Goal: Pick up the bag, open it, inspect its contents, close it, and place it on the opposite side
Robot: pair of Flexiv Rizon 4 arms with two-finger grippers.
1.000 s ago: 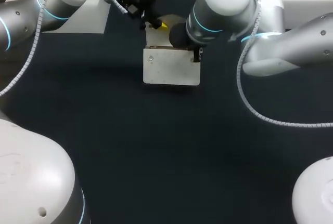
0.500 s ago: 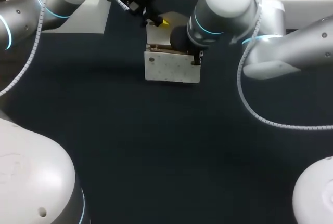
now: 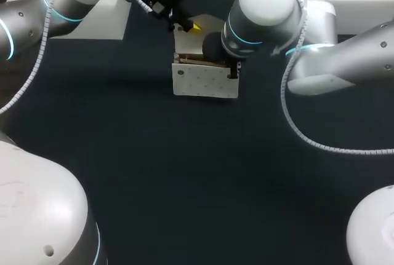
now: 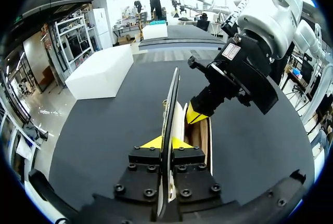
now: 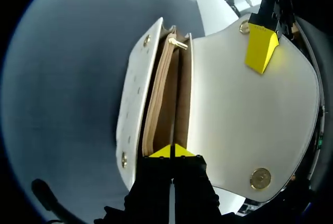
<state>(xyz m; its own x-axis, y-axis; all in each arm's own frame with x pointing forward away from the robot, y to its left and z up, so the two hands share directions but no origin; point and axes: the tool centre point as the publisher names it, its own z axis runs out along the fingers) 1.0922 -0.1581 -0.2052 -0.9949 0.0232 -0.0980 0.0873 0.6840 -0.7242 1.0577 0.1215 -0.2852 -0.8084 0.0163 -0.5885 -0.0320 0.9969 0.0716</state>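
A white bag stands on the dark table at the far middle, its mouth gaping and its tan lining showing. Its flap is folded back and up. My left gripper is behind the bag, shut on the flap's edge, which runs edge-on between its tips. My right gripper comes down at the bag's right end and is shut on the thin tan inner wall at the mouth. The front panel with its gold studs stands apart from that wall.
The dark table mat spreads wide in front of the bag and to both sides. My right arm's bulky wrist hangs over the bag's right rear. A gold clasp sits on the flap's inner face.
The bag has tipped and shifted slightly right. Its front panel looks shorter and the tan opening shows more. Both grippers keep their holds.
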